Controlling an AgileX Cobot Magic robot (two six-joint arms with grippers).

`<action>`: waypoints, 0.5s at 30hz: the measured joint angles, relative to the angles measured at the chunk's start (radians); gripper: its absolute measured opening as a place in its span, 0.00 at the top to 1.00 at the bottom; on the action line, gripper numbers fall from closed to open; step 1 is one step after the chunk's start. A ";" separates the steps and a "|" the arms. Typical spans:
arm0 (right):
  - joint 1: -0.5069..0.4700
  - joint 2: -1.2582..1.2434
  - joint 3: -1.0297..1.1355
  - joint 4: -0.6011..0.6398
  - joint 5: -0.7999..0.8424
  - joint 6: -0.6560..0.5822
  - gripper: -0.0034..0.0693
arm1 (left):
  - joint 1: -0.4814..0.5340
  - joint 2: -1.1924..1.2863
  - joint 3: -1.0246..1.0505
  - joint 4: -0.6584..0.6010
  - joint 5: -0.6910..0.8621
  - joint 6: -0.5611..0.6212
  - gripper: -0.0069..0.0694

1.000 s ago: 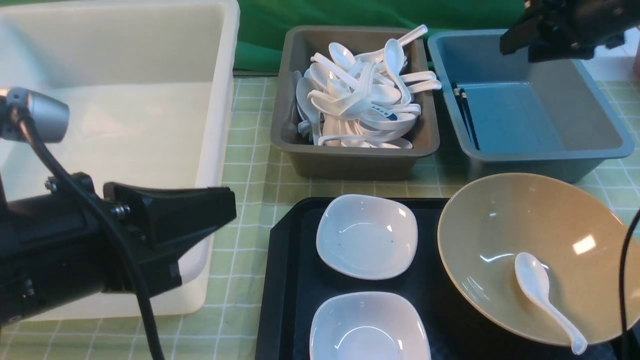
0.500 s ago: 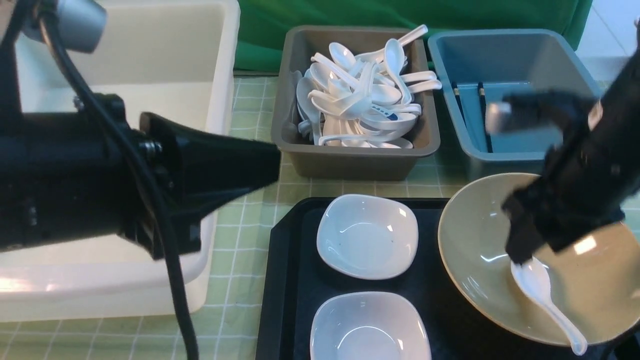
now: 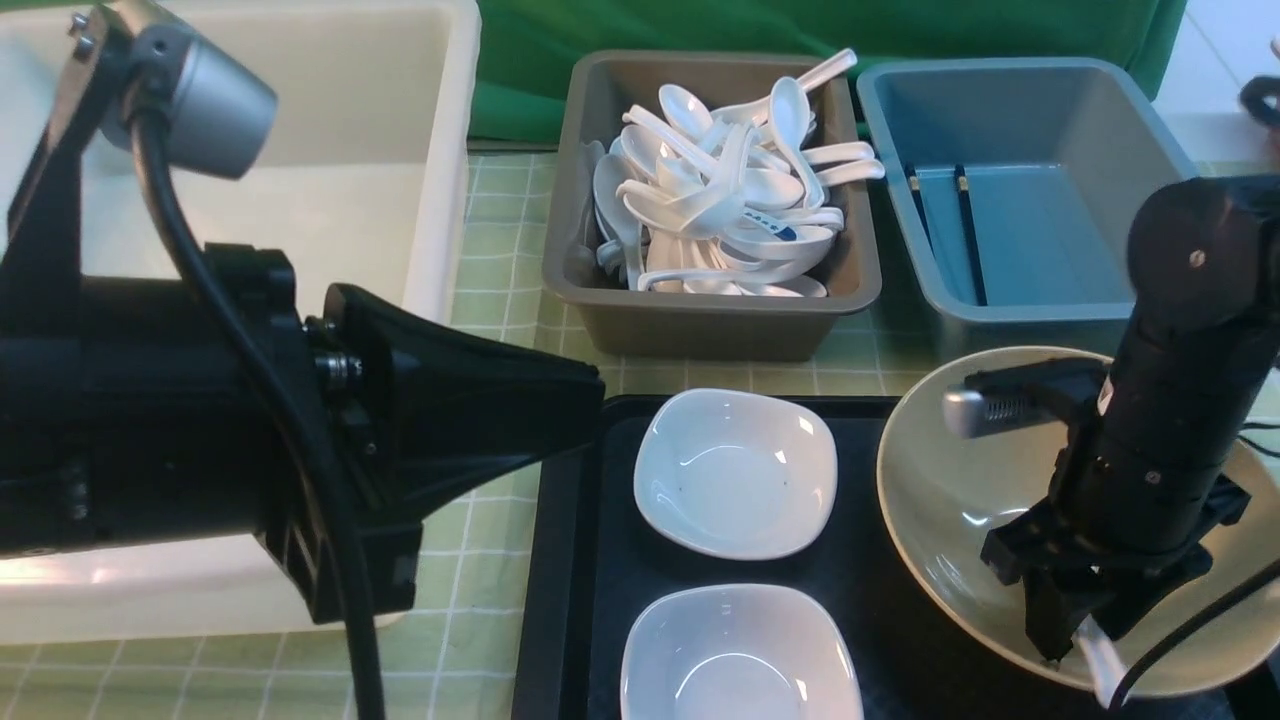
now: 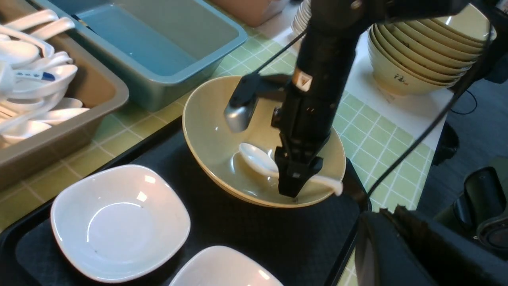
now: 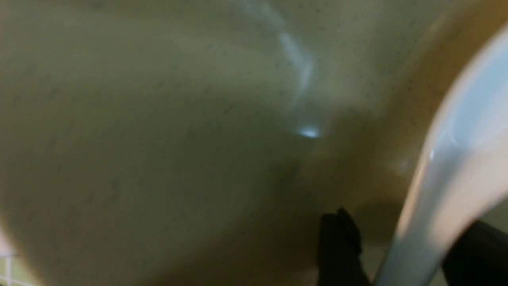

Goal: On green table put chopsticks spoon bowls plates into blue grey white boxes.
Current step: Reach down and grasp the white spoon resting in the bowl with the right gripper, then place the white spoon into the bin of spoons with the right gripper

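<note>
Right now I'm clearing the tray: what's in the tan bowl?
A white spoon, with the right gripper astride its handle. The gripper hides the handle's middle and the part of the bowl beneath it.

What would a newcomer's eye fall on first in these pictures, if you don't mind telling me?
Most likely the right hand, down in the tan bowl at the right of the black tray, its fingers either side of the handle of the white spoon. Next, the grey box heaped with white spoons at back centre, and the left hand looming dark at near left.
</note>
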 joint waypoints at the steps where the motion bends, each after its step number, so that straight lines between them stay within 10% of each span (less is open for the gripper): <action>1: 0.000 0.008 0.000 -0.002 -0.002 0.000 0.51 | 0.000 0.000 0.000 0.000 0.000 0.000 0.91; 5: 0.000 0.019 -0.004 -0.003 -0.005 0.000 0.74 | 0.000 0.000 0.000 0.000 0.000 0.000 0.91; 15: 0.000 -0.029 -0.238 -0.008 0.048 -0.061 0.74 | 0.000 0.001 -0.001 0.000 0.000 0.004 0.91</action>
